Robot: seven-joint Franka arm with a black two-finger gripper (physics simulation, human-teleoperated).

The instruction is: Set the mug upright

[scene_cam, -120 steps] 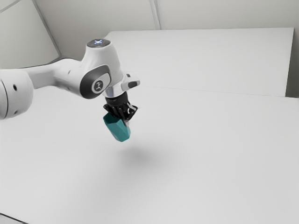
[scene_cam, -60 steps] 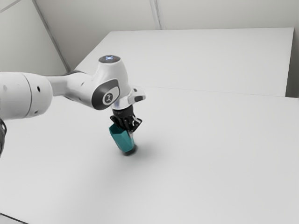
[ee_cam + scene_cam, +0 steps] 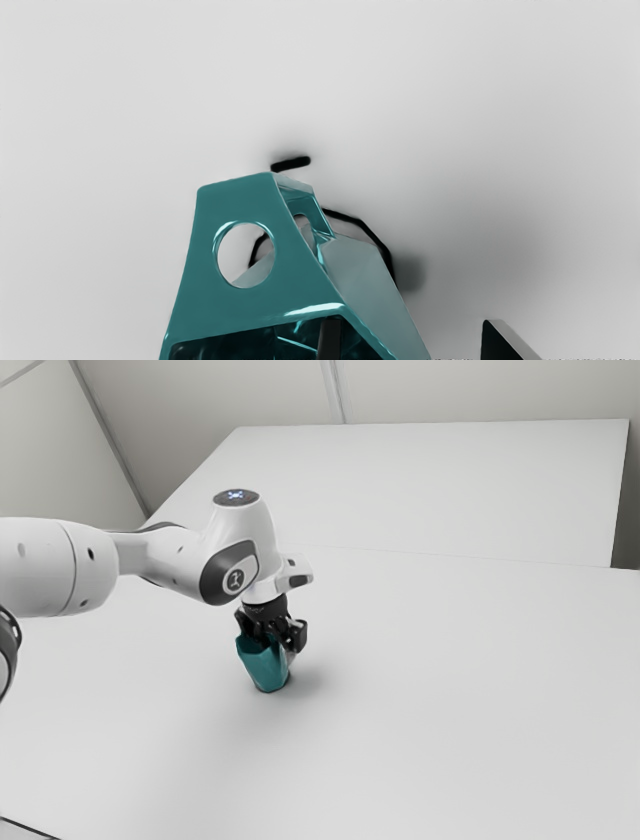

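so the worktop (image 3: 450, 690) is the big pale thing under it all, and the arm (image 3: 150, 552) reaches out over it from the exterior view's left. the mug (image 3: 265, 666) is right below the hand, mouth up, bottom at or very near the worktop, with a bit of a lean to the exterior view's left. can't tell if the base sits flat. jaws are wide, not gripping: one finger (image 3: 330, 342) is inside the mouth, the other (image 3: 492, 345) outside, apart from the wall.

i'd call this the set-down and let-go step, nearly done. next i'd lift straight up so the inner finger clears the rim without dragging the mug over, and if it stays leaning, nudge it level.

count, big to small: one worktop, one arm, one mug, one handle (image 3: 235, 205), two fingers.
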